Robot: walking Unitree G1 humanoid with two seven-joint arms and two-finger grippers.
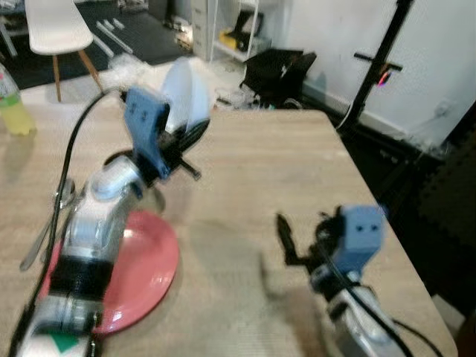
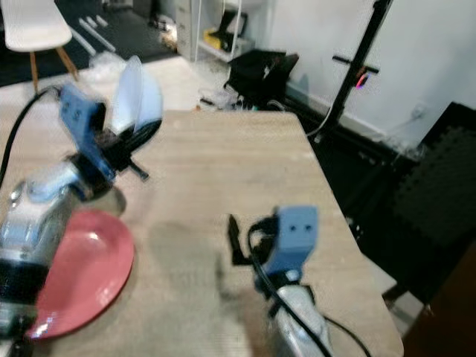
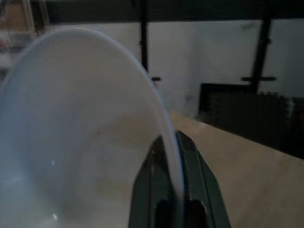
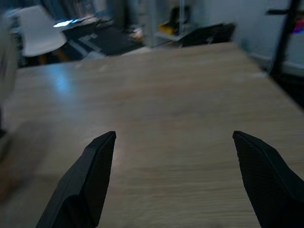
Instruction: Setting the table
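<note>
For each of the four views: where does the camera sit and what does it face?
Left eye, head: down at table; both arms, left gripper holding white bowl above pink plate.
Right eye, head: same scene.
Left wrist: along fingers pinching bowl's rim.
Right wrist: over table, right gripper open.
Shared: bowl, table.

white bowl (image 1: pixel 186 93), pink-red plate (image 1: pixel 145 271), pale wood-grain table (image 1: pixel 268 171), white chair (image 1: pixel 52 26)

My left gripper (image 1: pixel 186 141), upper left of the frame, is raised and pinched on the white bowl (image 1: pixel 186 93). My right gripper (image 1: pixel 286 238) hovers lower right, fingers (image 4: pixel 90 178) spread wide.
</note>
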